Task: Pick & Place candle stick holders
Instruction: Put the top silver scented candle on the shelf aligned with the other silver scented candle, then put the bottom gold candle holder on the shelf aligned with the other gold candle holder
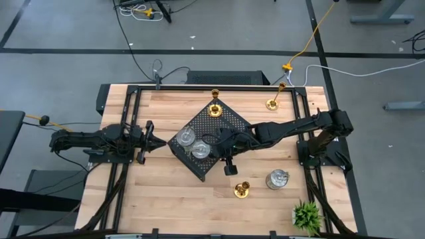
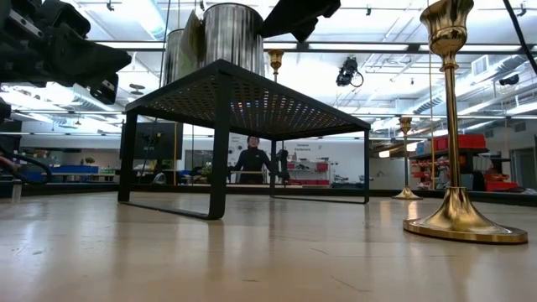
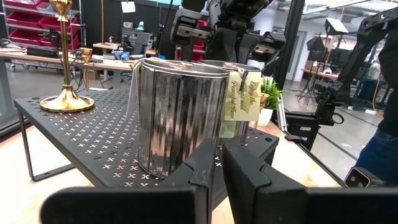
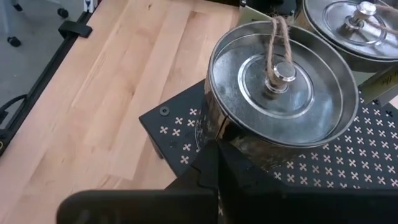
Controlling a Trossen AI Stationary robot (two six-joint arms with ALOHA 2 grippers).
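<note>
Right end effector [image 1: 214, 151] — fingers shut, nothing held, just beside squat silver ribbed metal holders [image 1: 201, 150] on black perforated metal tray [image 1: 226, 119]. Step judged: placement done. Next: withdraw, fetch silver holder [image 1: 277, 178] on worktop [image 1: 166, 192]. Left end effector [image 1: 157, 141] — nearly shut, empty, beside tray.

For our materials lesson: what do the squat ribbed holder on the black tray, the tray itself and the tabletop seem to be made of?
Squat ribbed holder: likely polished silver metal, mirror-like streaked reflections.
Black tray: probably painted sheet metal, matte, punched with small crosses.
Tabletop: wood, pale planks with visible grain and seams.
</note>
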